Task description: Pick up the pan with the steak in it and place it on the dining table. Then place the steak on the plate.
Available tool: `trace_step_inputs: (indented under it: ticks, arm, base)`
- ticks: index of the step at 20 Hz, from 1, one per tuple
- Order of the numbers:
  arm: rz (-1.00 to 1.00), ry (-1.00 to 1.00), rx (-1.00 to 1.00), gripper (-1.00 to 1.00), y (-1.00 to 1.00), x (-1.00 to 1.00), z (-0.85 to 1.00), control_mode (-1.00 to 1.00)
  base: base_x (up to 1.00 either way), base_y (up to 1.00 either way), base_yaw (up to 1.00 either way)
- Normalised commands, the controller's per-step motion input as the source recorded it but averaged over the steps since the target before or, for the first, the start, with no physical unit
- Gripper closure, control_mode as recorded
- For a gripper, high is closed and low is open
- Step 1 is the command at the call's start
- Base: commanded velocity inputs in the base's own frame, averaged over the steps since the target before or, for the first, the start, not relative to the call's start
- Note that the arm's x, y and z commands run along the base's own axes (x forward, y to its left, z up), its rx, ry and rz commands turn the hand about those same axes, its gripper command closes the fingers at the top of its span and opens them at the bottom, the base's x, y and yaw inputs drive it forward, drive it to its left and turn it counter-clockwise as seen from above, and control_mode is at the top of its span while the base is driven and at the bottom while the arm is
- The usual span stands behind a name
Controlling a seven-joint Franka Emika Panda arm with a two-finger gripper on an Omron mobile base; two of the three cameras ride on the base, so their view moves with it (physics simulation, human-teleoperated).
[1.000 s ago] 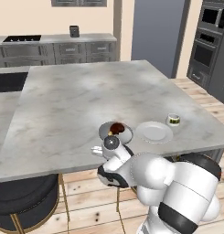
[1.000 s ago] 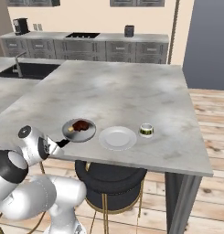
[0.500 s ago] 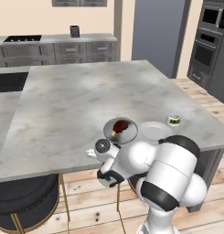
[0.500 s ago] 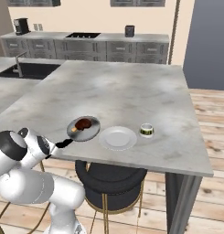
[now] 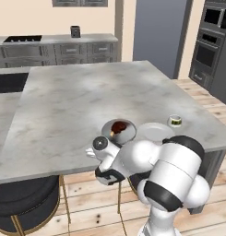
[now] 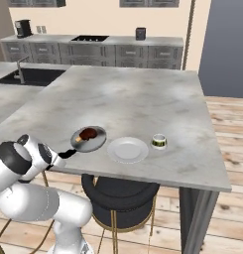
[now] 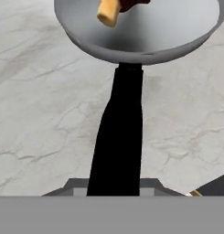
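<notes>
A white robot arm carries a small grey pan (image 6: 88, 139) over the near edge of the marble dining surface (image 5: 86, 97), its fingers closed narrowly on the pan's straight black handle (image 7: 118, 137), which runs from the hand up to the bowl in the hand view. The gripper (image 6: 57, 158) sits just inside the surface's edge, at the end of the handle. The steak (image 5: 118, 127), a dark reddish-brown lump with a tan patch, rides inside the pan toward its middle. The pan sits low over the marble, and the views do not settle whether it touches. Just beside it on the right lies the pale round plate (image 6: 128, 150), bare, and beyond that a little green-banded cup (image 6: 159, 141).

The step in hand looks like setting the pan down, with the steak's transfer not yet begun. To do it well, the arm should keep the pan level so the meat does not slide to the rim, lower until the base lies flat on the marble, and leave a clear gap from the plate. The fingers should open only once the pan rests fully on the surface, since the handle is near the edge and a tipped pan could fall.
</notes>
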Motion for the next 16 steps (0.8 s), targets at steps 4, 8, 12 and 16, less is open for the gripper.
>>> trace_step_inputs:
  ticks: [4,8,12,16]
  arm:
    - [-0.05,0.05,0.04,-1.0,-0.03,-0.02,0.33,-1.0]
    - [-0.1,0.15,0.05,-1.0,-0.03,0.0,0.54,-1.0]
    - [-0.11,0.14,0.05,-1.0,-0.09,-0.11,0.55,-1.0]
    - [-0.1,0.2,0.06,-1.0,-0.25,-0.02,0.57,-1.0]
  base:
    - [0.0,0.0,0.0]
    - [0.0,0.0,0.0]
    - [0.0,0.0,0.0]
    - [0.0,0.0,0.0]
